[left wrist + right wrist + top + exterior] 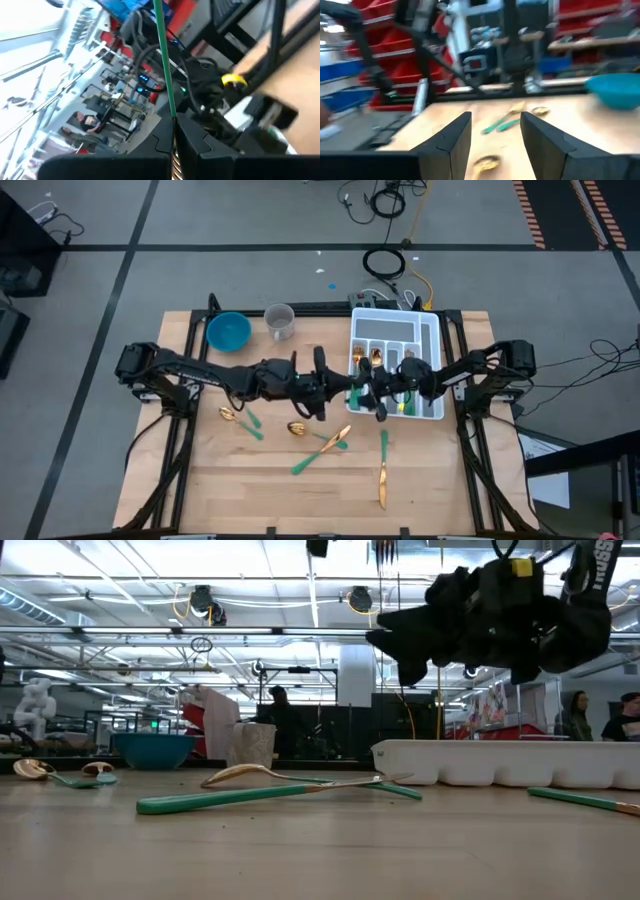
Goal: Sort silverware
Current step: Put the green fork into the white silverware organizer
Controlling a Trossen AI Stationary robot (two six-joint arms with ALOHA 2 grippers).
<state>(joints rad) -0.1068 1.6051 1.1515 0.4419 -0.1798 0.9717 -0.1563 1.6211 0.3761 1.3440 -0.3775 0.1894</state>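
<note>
My left gripper (320, 388) hovers above the table's middle, just left of the white tray (432, 330), and is shut on a green-handled piece of silverware (162, 60). My right gripper (368, 396) is open (495, 125) and empty at the tray's near left corner, facing the left arm. Loose silverware lies flat on the wood: a spoon (240, 418), another spoon (298, 428), two crossed pieces (325, 446) and a knife (382, 472). A few gold pieces (370, 360) lie in the tray's compartments. My left gripper pinches the silverware piece between its two fingers (195, 137), where the green handle (172, 107) meets the gold part (174, 160). The handle sticks out well past the fingertips. The piece is lifted clear of the table. Its head is hidden.
A blue bowl (228, 332) and a clear cup (280, 320) stand at the far edge, left of the tray. The two arms nearly meet over the table's middle. Bare wood lies along the near edge. People stand in the room beyond the table (578, 715).
</note>
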